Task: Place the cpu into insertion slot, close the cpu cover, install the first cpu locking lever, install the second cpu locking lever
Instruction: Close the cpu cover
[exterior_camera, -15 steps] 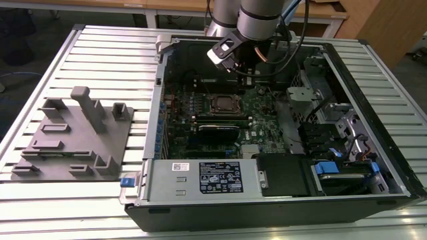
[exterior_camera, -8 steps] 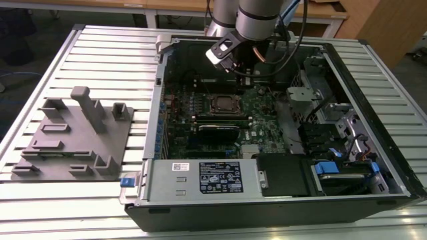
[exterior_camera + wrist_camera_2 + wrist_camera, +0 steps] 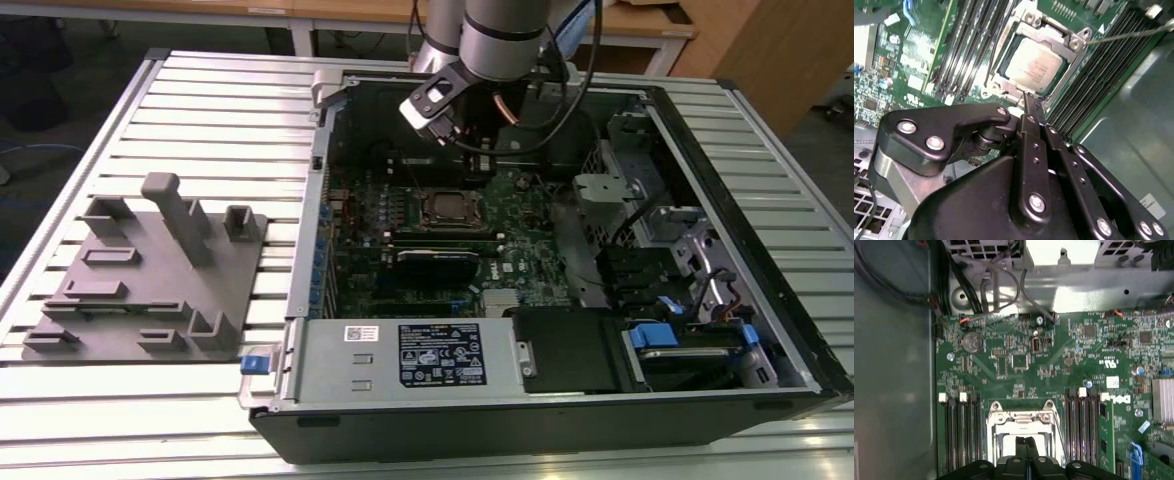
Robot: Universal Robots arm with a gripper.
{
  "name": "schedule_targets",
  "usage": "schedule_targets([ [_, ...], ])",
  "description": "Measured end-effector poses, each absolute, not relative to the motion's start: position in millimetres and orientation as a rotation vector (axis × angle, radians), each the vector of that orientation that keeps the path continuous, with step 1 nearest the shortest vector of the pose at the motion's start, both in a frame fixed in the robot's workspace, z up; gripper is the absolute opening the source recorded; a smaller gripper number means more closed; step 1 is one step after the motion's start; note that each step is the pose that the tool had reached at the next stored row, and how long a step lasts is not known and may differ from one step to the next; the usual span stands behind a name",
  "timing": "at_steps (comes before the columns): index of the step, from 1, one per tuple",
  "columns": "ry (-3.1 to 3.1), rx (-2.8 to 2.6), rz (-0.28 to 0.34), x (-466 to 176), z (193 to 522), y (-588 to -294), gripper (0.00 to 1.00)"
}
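Note:
The cpu (image 3: 1034,67) lies flat in the insertion slot (image 3: 1004,82), its pale silver top showing through the window of the cpu cover (image 3: 1066,37), which lies down over it. In the first wrist view the insertion slot (image 3: 1021,427) sits just beyond my gripper (image 3: 1026,441). My gripper (image 3: 1030,101) is shut with nothing between its thin black fingers, its tip hovering at the socket's edge. One thin wire lever (image 3: 1126,34) sticks out past a corner of the frame, and another (image 3: 998,47) runs along its side. In the exterior view the socket (image 3: 451,208) is in the middle of the green board, below my arm (image 3: 501,35).
Long black memory slots (image 3: 961,50) flank the socket on both sides. The open computer case has metal walls (image 3: 320,150), a power supply (image 3: 400,355) at the front and drive bays (image 3: 667,260) on the exterior view's right. A grey fixture plate (image 3: 147,270) lies outside the case.

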State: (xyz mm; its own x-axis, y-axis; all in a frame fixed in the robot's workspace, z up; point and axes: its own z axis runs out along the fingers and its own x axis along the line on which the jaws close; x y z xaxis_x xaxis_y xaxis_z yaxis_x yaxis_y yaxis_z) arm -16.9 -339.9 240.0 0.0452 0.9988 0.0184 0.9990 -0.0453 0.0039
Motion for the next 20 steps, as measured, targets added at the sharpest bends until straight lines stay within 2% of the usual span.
schedule_targets([
  [20, -2.206, -2.223, -0.024, -27.8, 236.3, -339.9, 0.10],
])
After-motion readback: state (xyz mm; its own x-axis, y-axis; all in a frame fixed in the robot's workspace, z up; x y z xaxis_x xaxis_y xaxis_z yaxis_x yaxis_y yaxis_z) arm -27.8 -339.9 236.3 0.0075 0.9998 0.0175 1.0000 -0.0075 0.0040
